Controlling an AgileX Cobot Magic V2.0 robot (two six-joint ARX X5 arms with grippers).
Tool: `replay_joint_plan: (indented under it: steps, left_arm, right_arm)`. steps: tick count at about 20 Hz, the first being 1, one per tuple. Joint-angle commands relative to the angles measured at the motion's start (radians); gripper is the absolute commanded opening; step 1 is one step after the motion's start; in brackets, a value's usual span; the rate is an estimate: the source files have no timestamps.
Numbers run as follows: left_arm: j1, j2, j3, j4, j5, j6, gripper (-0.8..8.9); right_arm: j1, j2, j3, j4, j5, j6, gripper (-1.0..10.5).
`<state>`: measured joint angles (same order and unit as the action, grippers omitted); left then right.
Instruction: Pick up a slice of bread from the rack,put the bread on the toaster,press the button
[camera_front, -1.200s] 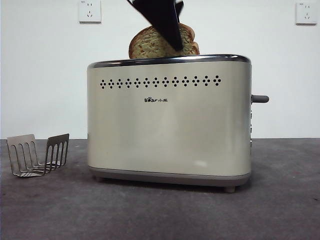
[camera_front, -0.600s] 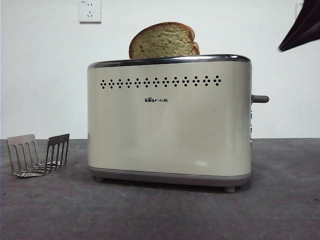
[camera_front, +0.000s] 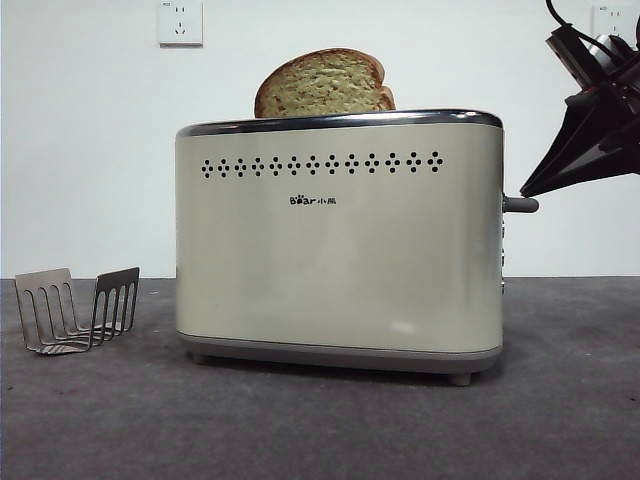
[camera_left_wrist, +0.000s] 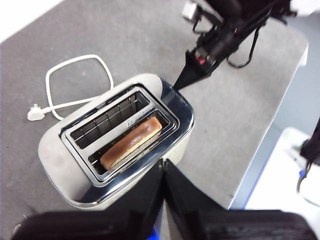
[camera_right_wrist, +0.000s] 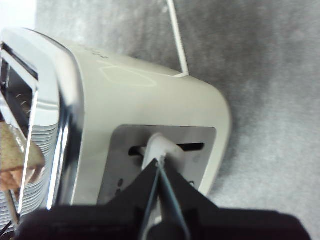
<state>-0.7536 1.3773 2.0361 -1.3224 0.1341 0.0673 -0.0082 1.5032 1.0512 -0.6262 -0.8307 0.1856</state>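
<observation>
Right pincer (camera_front: 524, 192), tips pressed together and holding nothing, sits at the lever (camera_front: 520, 204), which juts sideways from the toaster's (camera_front: 340, 250) narrow end; I judge a downward press comes next. Bread (camera_front: 322, 85) stands in its slot; left pincer (camera_left_wrist: 164, 165), also closed, waits above.

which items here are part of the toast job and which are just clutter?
In the job:
- slice of bread, standing in a toaster slot
- toaster
- button
- rack, no bread in it
- right gripper, jaws shut, tips at the button
- left gripper, jaws shut, above the toaster

Lying about:
- white power cord
- wall sockets
</observation>
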Motion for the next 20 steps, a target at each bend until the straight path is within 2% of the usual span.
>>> replay_joint_plan:
  steps: [1,11,20]
  left_arm:
    - [-0.002,-0.03,-0.006,0.003,0.003,-0.038,-0.05]
    - [-0.003,-0.085,-0.017,0.0,0.004,-0.072,-0.06]
    - [-0.002,-0.167,-0.23,0.001,0.003,-0.083,-0.06]
  right_arm:
    - [0.01,0.024,0.0,-0.001,0.01,-0.027,-0.1]
    - [0.024,0.079,0.0,-0.019,0.072,-0.033,-0.1]
    - [0.035,0.15,-0.001,-0.028,0.117,-0.061,-0.1]
